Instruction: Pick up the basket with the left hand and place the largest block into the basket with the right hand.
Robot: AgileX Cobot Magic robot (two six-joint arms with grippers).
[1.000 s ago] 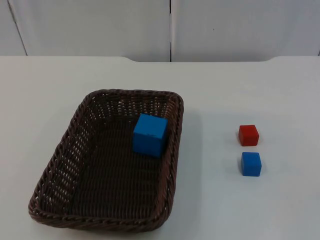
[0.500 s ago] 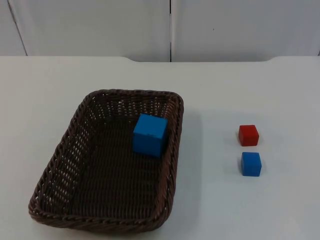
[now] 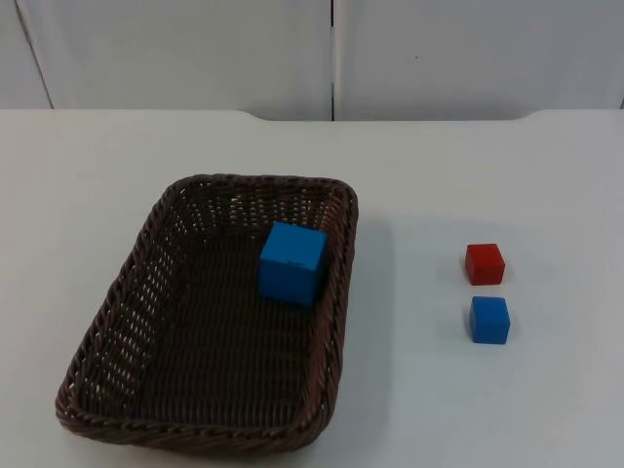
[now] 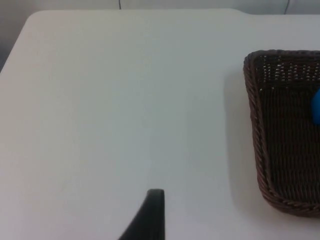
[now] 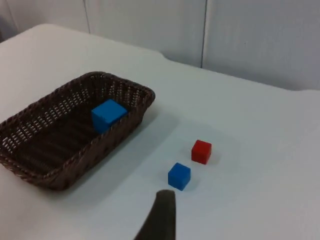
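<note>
Wicker, dark brown: the basket (image 3: 210, 312) sits flat on the white table (image 3: 439, 175) at about 8 o'clock from the table's middle in the top view. The big blue block (image 3: 292, 261) lies inside it, close to its right wall and nearer the far end. Well apart at 3 o'clock from the basket stand the red cube (image 3: 485, 263) and, just beside it on the near side, the small blue cube (image 3: 489, 319).

My left pincer (image 4: 150, 217) hangs over bare table beside the basket, holding nothing; I cannot tell how wide it stands. My right pincer (image 5: 161, 217) hangs near the small blue cube, empty too, its opening likewise unreadable. The grey wall (image 3: 468, 58) closes the far edge.
</note>
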